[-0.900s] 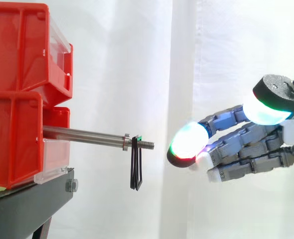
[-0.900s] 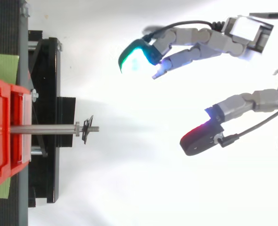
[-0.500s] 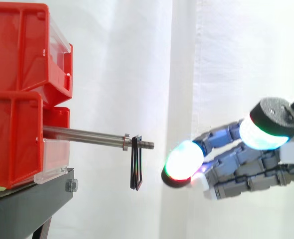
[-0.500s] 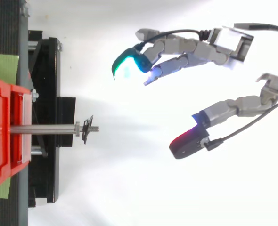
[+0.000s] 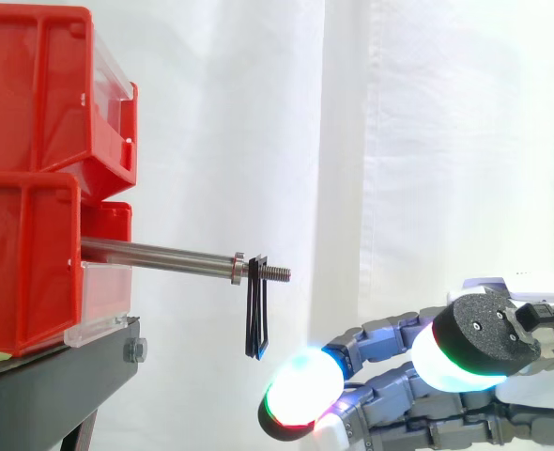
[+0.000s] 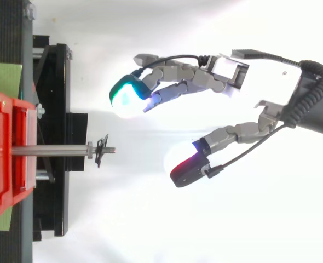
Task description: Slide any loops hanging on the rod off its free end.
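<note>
A steel rod (image 5: 160, 254) sticks out to the right from the red bins (image 5: 33, 178), ending in a threaded tip. A thin black loop (image 5: 256, 315) hangs from it just behind the tip, past a nut; from above the loop (image 6: 99, 151) looks like a small dark clip. My hand (image 6: 227, 74) is to the right of the rod's free end and lower than it, apart from the loop. Its fingers are spread and relaxed, holding nothing. In the side view the hand (image 5: 418, 399) has its glowing pads below the loop's bottom.
The red bins are stacked on a black stand (image 5: 52, 395) at the left. A white curtain hangs behind. A green patch (image 6: 3, 76) lies on the stand's top in the top view.
My hand has moved left toward the rod's tip and dropped lower. The loop and rod have stayed where they were.
</note>
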{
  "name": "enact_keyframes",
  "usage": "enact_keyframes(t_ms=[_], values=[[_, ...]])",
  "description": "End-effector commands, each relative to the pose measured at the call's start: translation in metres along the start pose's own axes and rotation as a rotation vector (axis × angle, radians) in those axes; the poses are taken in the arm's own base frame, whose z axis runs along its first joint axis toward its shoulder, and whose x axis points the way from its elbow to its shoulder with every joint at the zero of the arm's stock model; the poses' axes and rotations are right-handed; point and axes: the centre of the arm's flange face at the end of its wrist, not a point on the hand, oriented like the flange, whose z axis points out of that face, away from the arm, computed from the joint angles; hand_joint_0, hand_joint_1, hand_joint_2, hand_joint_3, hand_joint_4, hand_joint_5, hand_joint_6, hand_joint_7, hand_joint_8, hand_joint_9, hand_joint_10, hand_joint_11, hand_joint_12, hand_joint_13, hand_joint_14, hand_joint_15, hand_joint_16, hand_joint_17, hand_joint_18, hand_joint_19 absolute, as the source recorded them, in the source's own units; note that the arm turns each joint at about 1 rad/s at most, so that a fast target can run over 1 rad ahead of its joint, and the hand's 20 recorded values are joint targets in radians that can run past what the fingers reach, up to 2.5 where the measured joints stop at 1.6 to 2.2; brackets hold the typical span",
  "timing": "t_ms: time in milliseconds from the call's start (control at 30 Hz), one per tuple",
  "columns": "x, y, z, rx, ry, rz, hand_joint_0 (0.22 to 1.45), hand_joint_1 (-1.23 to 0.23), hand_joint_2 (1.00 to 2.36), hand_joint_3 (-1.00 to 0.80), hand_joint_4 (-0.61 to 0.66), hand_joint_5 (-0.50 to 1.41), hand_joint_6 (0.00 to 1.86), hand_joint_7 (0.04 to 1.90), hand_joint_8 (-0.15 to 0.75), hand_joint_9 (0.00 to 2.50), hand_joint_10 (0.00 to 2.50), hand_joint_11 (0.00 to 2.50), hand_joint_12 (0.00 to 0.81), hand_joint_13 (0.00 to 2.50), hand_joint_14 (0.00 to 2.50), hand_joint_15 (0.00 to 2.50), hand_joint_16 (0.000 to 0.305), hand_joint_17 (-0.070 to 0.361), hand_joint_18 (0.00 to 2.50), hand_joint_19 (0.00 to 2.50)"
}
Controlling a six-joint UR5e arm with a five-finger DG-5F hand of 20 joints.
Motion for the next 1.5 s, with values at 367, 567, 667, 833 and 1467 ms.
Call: enact_keyframes(t_ms=[367,567,667,833,1467], values=[[0.017,-0.020,0.020,-0.089,-0.031,0.053,0.52,-0.80,1.00,-0.48,0.27,-0.20,0.50,0.80,0.254,0.33,0.00,0.01,0.336,0.07,0.00,0.06,0.046,0.104,0.00,0.15],[0.023,-0.033,0.048,-0.092,-0.030,0.158,0.53,-0.78,1.00,-0.47,0.28,-0.19,0.50,0.80,0.257,0.36,0.00,0.01,0.336,0.09,0.00,0.07,0.046,0.104,0.00,0.16],[0.023,-0.031,0.049,-0.088,-0.027,0.149,0.54,-0.79,1.00,-0.46,0.30,-0.18,0.50,0.79,0.259,0.40,0.00,0.00,0.336,0.14,0.00,0.05,0.046,0.104,0.03,0.14],[0.021,-0.024,0.055,-0.117,-0.037,0.157,0.55,-0.77,1.00,-0.44,0.31,-0.17,0.50,0.81,0.264,0.44,0.00,0.00,0.331,0.19,0.00,0.05,0.045,0.102,0.08,0.16],[0.035,-0.028,0.055,-0.136,0.007,0.139,0.61,-0.76,1.01,-0.39,0.33,-0.12,0.50,0.96,0.266,0.53,0.00,0.02,0.326,0.26,0.00,0.07,0.044,0.099,0.18,0.16]])
